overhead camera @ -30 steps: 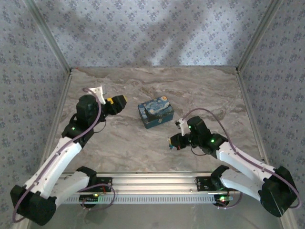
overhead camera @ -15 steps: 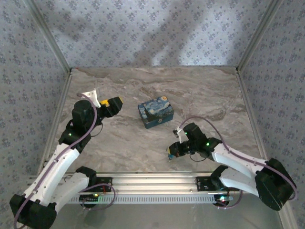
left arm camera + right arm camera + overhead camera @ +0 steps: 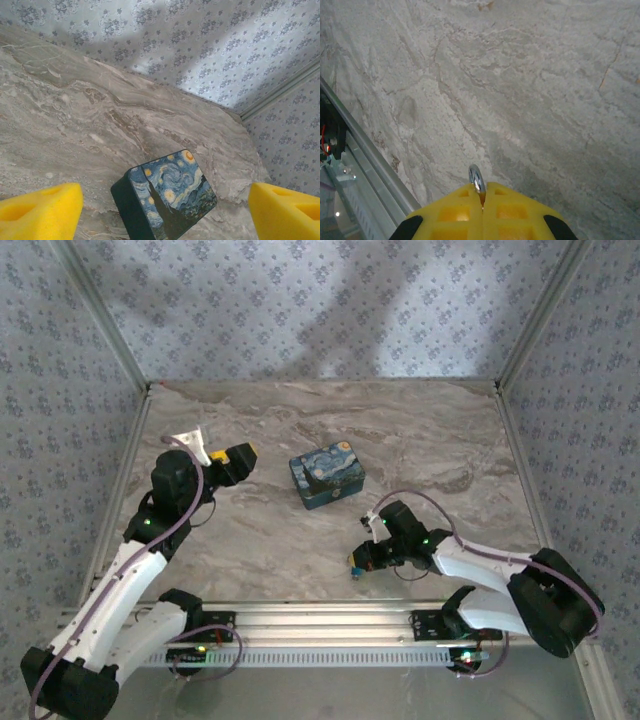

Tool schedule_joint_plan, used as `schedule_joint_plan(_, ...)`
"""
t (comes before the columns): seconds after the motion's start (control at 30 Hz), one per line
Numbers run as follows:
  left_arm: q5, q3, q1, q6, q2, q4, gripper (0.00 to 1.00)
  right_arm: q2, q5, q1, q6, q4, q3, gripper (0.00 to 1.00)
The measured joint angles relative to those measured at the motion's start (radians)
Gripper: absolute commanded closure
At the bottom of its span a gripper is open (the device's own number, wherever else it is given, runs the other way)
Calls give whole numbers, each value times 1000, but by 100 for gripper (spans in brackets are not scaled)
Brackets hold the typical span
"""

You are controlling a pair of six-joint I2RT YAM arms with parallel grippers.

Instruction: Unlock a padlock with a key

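**Overhead view:** Light is moderate and diffuse, coming from above. Broad soft shadows lie across the back wall. The worktop is evenly lit with no glare. Detail is coarse and slightly soft throughout.

**Left wrist view:** Bright, with a dim band across the upper wall. The box is sharp. The pads of the left hand are soft-edged at the lower corners.

**Right wrist view:** The worktop reads pale, nearly washed out. A hard glint sits on the silvery loop. The right hand, close to the lens, is slightly blurred.
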Motion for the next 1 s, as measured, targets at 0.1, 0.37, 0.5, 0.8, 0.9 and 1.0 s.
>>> schedule_joint_plan(0.1, 0, 0, 0, -3, 1, 0, 14, 19, -2, -7, 3, 10, 0, 89)
schedule_joint_plan(0.37, 0, 0, 0, -7, 2, 0, 14, 44, -1, -13, 8, 20, 0, 76)
schedule_joint_plan(0.5, 0, 0, 0, -7, 2, 0, 14, 44, 5, -18, 7, 20, 0, 72)
schedule_joint_plan(0.8, 0, 0, 2, -7, 2, 0, 14, -14, 33, -34, 2, -11, 0, 67)
schedule_joint_plan(0.9, -1, 0, 5, -7, 2, 0, 13, -66, 48, -50, -19, -43, 5, 62)
schedule_joint_plan(1.0, -7, 0, 11, -6, 2, 0, 13, -134, 70, -79, -42, -74, 12, 59)
